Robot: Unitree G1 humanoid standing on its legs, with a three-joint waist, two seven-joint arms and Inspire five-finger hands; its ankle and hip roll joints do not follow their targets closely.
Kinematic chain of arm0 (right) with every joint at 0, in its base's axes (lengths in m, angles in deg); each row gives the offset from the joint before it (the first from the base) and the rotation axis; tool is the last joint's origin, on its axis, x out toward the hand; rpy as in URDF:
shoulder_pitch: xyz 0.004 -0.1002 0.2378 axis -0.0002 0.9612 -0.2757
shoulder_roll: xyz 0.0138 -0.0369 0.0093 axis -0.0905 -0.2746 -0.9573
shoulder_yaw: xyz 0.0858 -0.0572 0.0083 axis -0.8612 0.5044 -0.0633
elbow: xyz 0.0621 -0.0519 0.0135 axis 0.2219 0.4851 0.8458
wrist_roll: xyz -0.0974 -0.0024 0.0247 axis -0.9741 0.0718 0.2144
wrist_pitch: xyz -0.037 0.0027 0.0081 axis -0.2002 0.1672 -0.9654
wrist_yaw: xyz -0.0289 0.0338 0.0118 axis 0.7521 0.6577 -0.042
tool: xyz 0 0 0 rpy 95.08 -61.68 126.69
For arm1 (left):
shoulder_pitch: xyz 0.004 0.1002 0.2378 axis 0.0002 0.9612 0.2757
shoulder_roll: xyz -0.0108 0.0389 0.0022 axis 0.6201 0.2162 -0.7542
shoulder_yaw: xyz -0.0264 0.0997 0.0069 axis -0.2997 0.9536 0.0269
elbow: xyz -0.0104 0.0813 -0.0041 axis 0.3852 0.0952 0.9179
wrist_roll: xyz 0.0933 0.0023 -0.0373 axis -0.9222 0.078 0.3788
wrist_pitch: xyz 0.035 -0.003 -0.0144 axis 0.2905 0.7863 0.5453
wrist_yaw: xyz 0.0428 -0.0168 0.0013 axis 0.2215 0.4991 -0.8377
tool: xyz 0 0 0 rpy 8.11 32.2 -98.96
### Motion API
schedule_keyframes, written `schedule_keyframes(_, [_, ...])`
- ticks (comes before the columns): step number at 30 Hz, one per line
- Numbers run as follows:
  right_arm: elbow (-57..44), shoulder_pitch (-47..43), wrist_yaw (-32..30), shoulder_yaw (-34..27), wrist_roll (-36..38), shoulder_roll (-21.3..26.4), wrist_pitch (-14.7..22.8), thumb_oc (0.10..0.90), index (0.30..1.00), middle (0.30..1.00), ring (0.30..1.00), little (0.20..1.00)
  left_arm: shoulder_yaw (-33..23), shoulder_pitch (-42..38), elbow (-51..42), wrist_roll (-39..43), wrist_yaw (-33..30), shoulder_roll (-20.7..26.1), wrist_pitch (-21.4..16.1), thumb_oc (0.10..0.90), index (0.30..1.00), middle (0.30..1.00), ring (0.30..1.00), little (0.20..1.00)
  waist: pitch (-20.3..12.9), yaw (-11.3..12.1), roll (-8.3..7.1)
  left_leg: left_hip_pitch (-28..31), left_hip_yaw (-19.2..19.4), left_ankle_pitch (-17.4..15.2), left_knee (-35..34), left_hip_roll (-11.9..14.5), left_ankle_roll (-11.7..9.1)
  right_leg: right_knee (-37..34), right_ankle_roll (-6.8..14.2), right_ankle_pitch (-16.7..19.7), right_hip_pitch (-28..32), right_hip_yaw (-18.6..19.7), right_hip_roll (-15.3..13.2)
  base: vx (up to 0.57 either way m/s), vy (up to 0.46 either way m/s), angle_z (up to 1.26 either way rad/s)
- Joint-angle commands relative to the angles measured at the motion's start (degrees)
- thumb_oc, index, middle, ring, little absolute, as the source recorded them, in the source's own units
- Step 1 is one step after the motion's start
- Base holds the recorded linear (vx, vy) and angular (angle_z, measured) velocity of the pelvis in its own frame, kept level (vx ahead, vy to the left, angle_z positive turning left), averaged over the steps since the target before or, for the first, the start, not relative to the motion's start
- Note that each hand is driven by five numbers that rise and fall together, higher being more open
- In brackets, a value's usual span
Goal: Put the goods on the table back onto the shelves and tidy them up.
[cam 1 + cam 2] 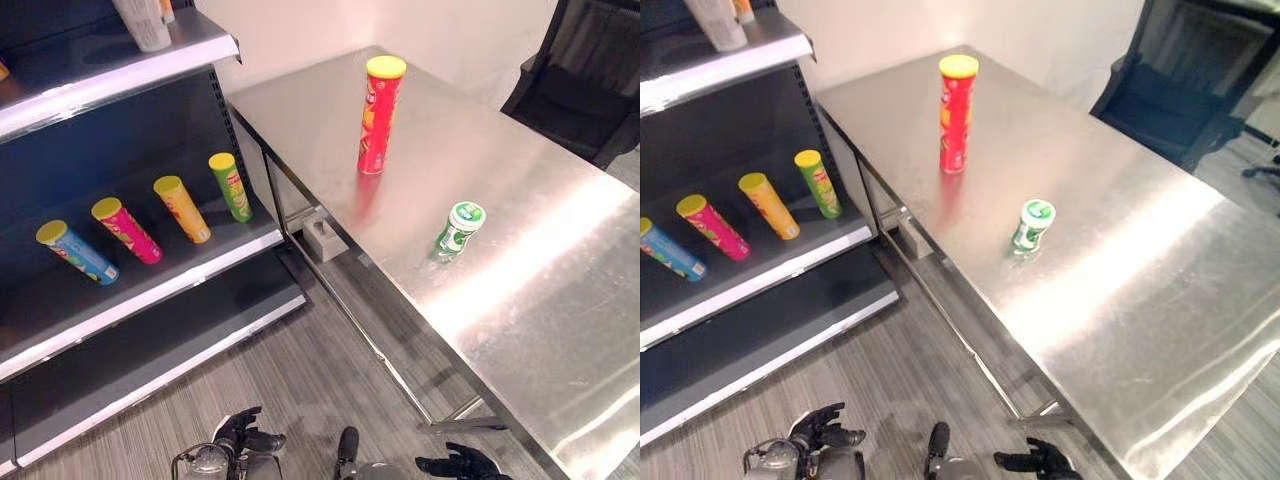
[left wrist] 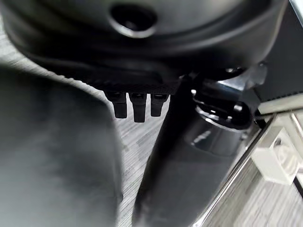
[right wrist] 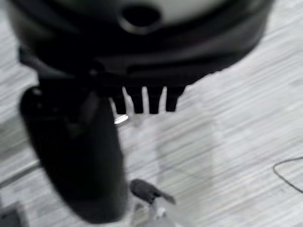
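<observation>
A tall red chip can with a yellow lid [image 1: 380,115] stands upright near the far end of the steel table [image 1: 530,310]. A small green container with a white and green lid [image 1: 459,230] stands nearer the table's left edge. On the dark shelf [image 1: 150,290] to the left stand a blue can [image 1: 77,252], a pink can [image 1: 126,230], an orange can [image 1: 183,208] and a green can [image 1: 231,186], side by side. My left hand [image 1: 245,432] and right hand [image 1: 460,464] hang low above the floor, the right one close to the table, both open and holding nothing. Straight fingers [image 2: 135,106] show in the left wrist view, and straight fingers [image 3: 147,99] in the right wrist view.
The upper shelf [image 1: 110,75] carries a white item [image 1: 143,22]. A small white box [image 1: 323,238] sits on the floor under the table's corner. A black chair [image 1: 580,90] stands beyond the table at the back right. Grey plank floor lies between shelf and table.
</observation>
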Motion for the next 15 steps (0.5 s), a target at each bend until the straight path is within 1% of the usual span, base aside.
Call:
schedule_keyframes(1, [-1.01, 1.08, -1.05, 0.67, 0.39, 2.91, 1.04, 0.800, 0.900, 0.900, 0.900, 0.900, 0.70, -1.68, -1.87, 0.35, -0.36, 1.60, -1.99, 0.800, 0.900, 0.900, 0.900, 0.900, 0.14, 1.60, 1.70, 2.97, -3.58, 2.23, -9.87, -2.74, 4.37, 0.79, 11.13, -4.23, 3.10, 4.63, -5.76, 0.14, 0.129, -0.31])
schedule_keyframes(2, [-0.74, 0.89, -1.05, 0.71, 0.21, 3.03, 1.05, 0.800, 0.900, 0.900, 0.900, 0.900, 0.60, -1.49, -1.54, 0.63, -0.42, 1.44, -2.20, 0.800, 0.900, 0.900, 0.900, 0.900, -0.25, 1.92, 2.28, 3.50, -5.68, 2.40, -12.41, -3.43, 4.19, 0.79, 11.37, -4.77, 3.32, 5.23, -5.50, 0.19, 0.162, -0.57])
schedule_keyframes(3, [-0.60, 1.13, -1.07, 0.23, 0.11, 2.89, 1.06, 0.800, 0.900, 0.900, 0.900, 0.900, 0.43, -1.14, -0.64, 0.49, -0.50, 1.17, -2.21, 0.800, 0.900, 0.900, 0.900, 0.900, -0.94, 1.58, 3.02, 5.14, -6.67, 2.58, -14.69, -3.68, 4.04, 0.79, 11.49, -4.82, 3.78, 5.91, -5.49, 0.14, 0.124, -0.55])
schedule_keyframes(4, [-0.61, 1.14, -1.07, 0.22, 0.11, 2.90, 1.05, 0.800, 0.900, 0.900, 0.900, 0.900, 0.43, -1.13, -0.63, 0.49, -0.50, 1.16, -2.22, 0.800, 0.900, 0.900, 0.900, 0.900, -0.88, 1.63, 3.02, 5.29, -6.60, 2.62, -14.82, -3.66, 4.04, 0.79, 11.49, -4.82, 3.85, 5.97, -5.48, 0.20, 0.203, -0.68])
schedule_keyframes(5, [-0.41, 1.17, -1.18, -0.28, 0.27, 2.56, 1.13, 0.800, 0.900, 0.900, 0.900, 0.900, -0.01, -0.75, -0.11, 0.60, -0.48, 1.22, -2.26, 0.800, 0.900, 0.900, 0.900, 0.900, -1.87, 1.34, 3.36, 7.73, -5.77, 2.57, -17.33, -3.85, 4.29, 0.79, 11.82, -4.57, 3.83, 6.45, -5.94, 0.14, 0.174, -0.51])
schedule_keyframes(7, [-0.40, 1.25, -1.10, -0.43, 0.42, 1.92, 1.03, 0.800, 0.900, 0.900, 0.900, 0.900, -0.50, -0.63, 0.51, 0.48, -0.52, 1.47, -2.25, 0.800, 0.900, 0.900, 0.900, 0.900, -2.33, 1.17, 3.29, 9.67, -4.04, 2.70, -19.24, -4.07, 4.58, 0.79, 12.17, -4.09, 3.64, 7.34, -6.46, 0.12, 0.172, -0.46])
schedule_keyframes(8, [-0.41, 1.25, -1.10, -0.43, 0.42, 1.92, 1.02, 0.800, 0.900, 0.900, 0.900, 0.900, -0.50, -0.63, 0.51, 0.48, -0.52, 1.48, -2.25, 0.800, 0.900, 0.900, 0.900, 0.900, -2.28, 1.27, 3.28, 9.81, -3.94, 2.72, -19.33, -4.06, 4.58, 0.79, 12.17, -4.08, 3.68, 7.44, -6.46, 0.09, 0.152, -0.38])
schedule_keyframes(9, [0.41, 1.56, -1.03, -0.67, 0.41, 1.35, 0.85, 0.800, 0.900, 0.900, 0.900, 0.900, -1.20, -0.51, 0.92, 0.47, -0.68, 1.95, -2.25, 0.800, 0.900, 0.900, 0.900, 0.900, -2.59, 1.14, 3.03, 11.49, -2.27, 2.60, -20.82, -4.25, 4.87, 0.79, 12.58, -3.68, 3.61, 8.31, -6.89, 0.06, 0.097, -0.33])
schedule_keyframes(11, [1.00, 1.82, -0.96, -1.27, 0.57, 1.16, 0.76, 0.800, 0.900, 0.900, 0.900, 0.900, -1.65, -0.56, 1.05, 0.56, -0.78, 2.17, -2.30, 0.800, 0.900, 0.900, 0.900, 0.900, -2.60, 1.06, 2.80, 12.17, -1.39, 2.37, -21.28, -4.37, 5.09, 0.79, 12.92, -3.42, 3.51, 8.73, -7.15, 0.07, 0.156, -0.26])
schedule_keyframes(12, [3.83, 3.03, -0.92, -3.80, 1.11, 1.10, 0.25, 0.800, 0.900, 0.900, 0.900, 0.900, -2.88, -0.58, 1.18, 0.93, -0.79, 3.20, -2.49, 0.800, 0.900, 0.900, 0.900, 0.900, -2.71, 0.60, 2.15, 13.12, 0.45, 1.67, -21.97, -4.62, 5.71, 0.79, 13.64, -2.73, 3.02, 10.05, -7.72, 0.05, 0.163, -0.27])
schedule_keyframes(13, [3.83, 3.03, -0.92, -3.80, 1.11, 1.10, 0.25, 0.800, 0.900, 0.900, 0.900, 0.900, -2.88, -0.58, 1.18, 0.93, -0.79, 3.20, -2.49, 0.800, 0.900, 0.900, 0.900, 0.900, -2.71, 0.61, 2.15, 13.13, 0.45, 1.66, -21.98, -4.62, 5.71, 0.79, 13.64, -2.73, 3.02, 10.06, -7.72, 0.04, 0.146, -0.31])
schedule_keyframes(14, [5.23, 3.80, -0.80, -5.18, 1.23, 1.49, 0.02, 0.800, 0.900, 0.900, 0.900, 0.900, -3.41, -0.64, 1.33, 1.07, -0.75, 3.83, -2.59, 0.800, 0.900, 0.900, 0.900, 0.900, -2.76, 0.35, 1.84, 13.37, 1.01, 1.44, -22.24, -4.68, 5.86, 0.79, 13.91, -2.44, 2.76, 10.41, -7.94, 0.04, 0.083, -0.30])
schedule_keyframes(15, [8.34, 5.81, -0.86, -8.49, 1.87, 2.59, -0.32, 0.800, 0.900, 0.900, 0.900, 0.900, -4.28, -0.39, 1.69, 1.21, -0.39, 4.78, -2.60, 0.800, 0.900, 0.900, 0.900, 0.900, -2.87, -0.16, 1.31, 13.84, 1.84, 0.92, -22.33, -4.74, 6.10, 0.79, 14.42, -2.12, 2.60, 10.89, -8.26, 0.03, 0.082, -0.32])
